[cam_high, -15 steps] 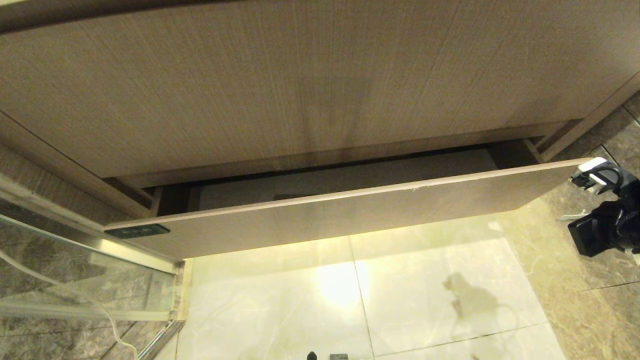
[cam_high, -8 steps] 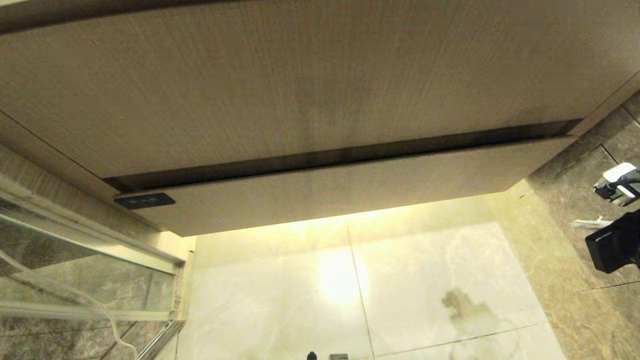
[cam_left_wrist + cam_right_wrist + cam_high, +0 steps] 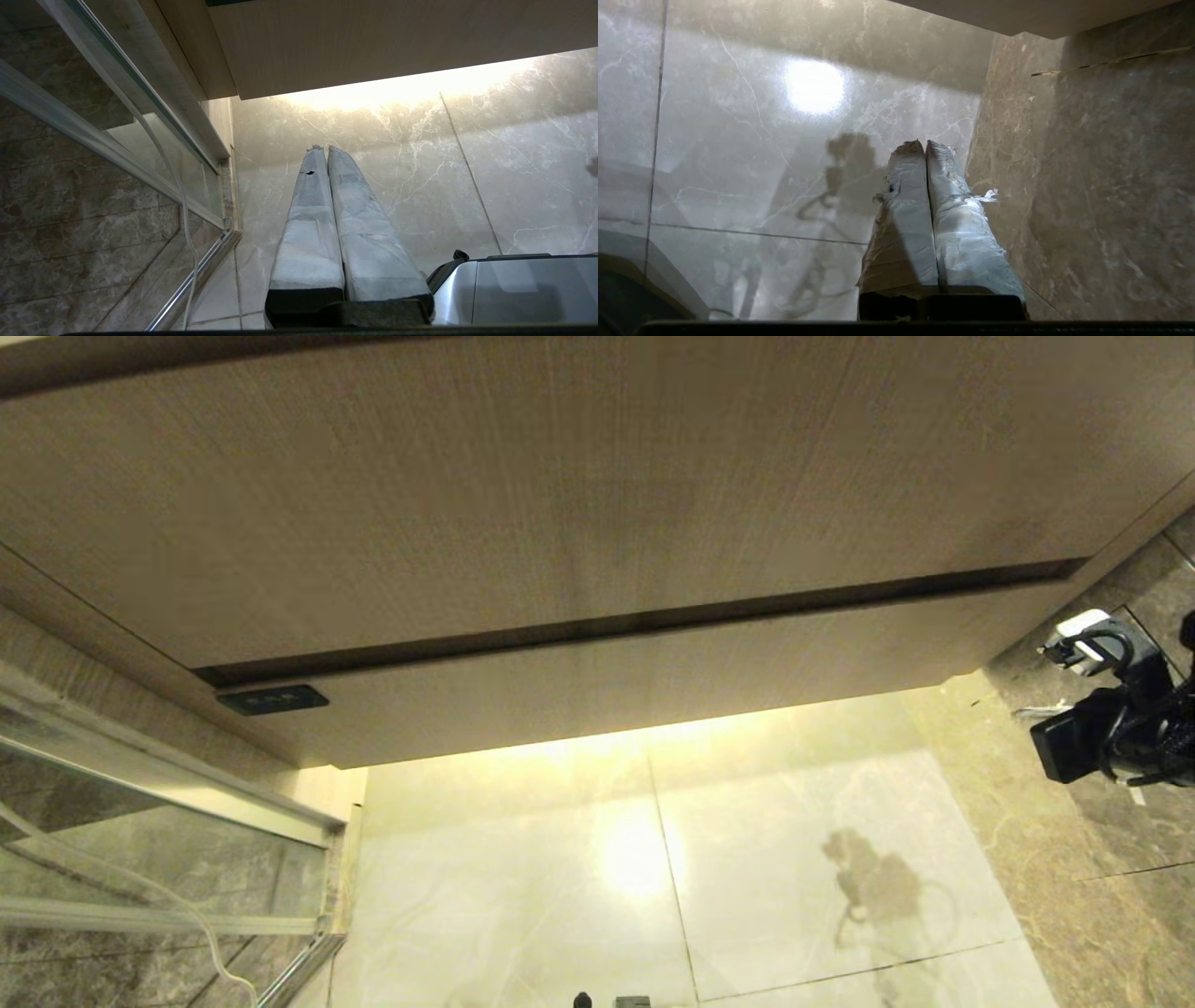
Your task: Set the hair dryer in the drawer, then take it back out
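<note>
The drawer (image 3: 597, 686) has slid nearly shut — right end effector (image 3: 924, 149) beside it.

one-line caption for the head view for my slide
Drawer nearly shut under the vanity panel; right gripper shut, beside its right corner.

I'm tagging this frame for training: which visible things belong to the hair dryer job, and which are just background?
Job:
wide light-brown wood-grain drawer, nearly shut
right tool, shut, empty, beside the drawer's right end
The hair dryer is not visible.

Background:
taller wood-grain panel
glass partition
white cord
left tool, parked
</note>
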Controlling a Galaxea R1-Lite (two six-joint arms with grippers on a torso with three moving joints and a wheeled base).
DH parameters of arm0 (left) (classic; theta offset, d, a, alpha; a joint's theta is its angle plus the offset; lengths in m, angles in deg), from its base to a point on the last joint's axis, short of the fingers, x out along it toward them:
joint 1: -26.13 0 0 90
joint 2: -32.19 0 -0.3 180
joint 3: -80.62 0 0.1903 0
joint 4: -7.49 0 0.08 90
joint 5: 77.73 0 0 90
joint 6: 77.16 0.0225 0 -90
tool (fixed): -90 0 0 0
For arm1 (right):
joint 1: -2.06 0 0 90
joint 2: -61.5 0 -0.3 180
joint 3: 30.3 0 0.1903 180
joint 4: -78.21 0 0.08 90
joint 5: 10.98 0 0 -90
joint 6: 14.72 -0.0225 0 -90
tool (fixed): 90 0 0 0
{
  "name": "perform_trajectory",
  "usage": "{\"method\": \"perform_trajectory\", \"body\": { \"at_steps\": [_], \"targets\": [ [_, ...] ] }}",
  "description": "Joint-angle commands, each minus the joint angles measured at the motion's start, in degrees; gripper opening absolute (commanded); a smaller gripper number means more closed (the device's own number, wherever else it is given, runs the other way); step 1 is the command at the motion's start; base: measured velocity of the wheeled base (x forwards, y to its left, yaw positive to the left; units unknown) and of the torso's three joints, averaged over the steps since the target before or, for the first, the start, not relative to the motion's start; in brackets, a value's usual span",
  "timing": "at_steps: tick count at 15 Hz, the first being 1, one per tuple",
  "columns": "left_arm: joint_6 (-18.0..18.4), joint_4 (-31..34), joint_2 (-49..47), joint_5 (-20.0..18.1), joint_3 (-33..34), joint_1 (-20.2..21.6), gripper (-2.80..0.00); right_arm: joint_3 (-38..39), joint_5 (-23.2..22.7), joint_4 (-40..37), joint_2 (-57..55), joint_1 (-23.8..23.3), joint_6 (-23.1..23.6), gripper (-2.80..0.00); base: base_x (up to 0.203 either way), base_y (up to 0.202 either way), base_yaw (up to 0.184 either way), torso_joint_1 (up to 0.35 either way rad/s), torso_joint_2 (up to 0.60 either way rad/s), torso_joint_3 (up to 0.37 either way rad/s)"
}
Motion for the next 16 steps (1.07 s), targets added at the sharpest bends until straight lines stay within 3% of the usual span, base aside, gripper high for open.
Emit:
{"method": "perform_trajectory", "body": {
  "at_steps": [1,4,7,12,16],
  "targets": [
    [0.0,0.0,0.0,0.0,0.0,0.0,-2.8,-1.2,-0.1,1.5,-3.8,0.1,-0.9,-2.8,0.0,0.0,0.0,0.0,0.0,0.0],
    [0.0,0.0,0.0,0.0,0.0,0.0,-2.8,-2.3,0.0,3.1,-5.4,0.1,-1.8,-2.8,0.0,0.0,0.0,0.0,0.0,0.0],
    [0.0,0.0,0.0,0.0,0.0,0.0,-2.8,1.0,0.2,1.0,2.3,0.0,-2.5,-2.8,0.0,0.0,0.0,0.0,0.0,0.0],
    [0.0,0.0,0.0,0.0,0.1,0.0,-2.8,11.6,2.1,-7.9,29.4,-0.9,-13.6,-2.8,0.0,0.0,0.0,0.0,0.0,0.0],
    [0.0,0.0,0.0,0.0,0.1,0.0,-2.8,27.8,7.4,-11.4,53.3,0.2,-18.3,-2.8,0.0,0.0,0.0,0.0,0.0,0.0]
  ]
}}
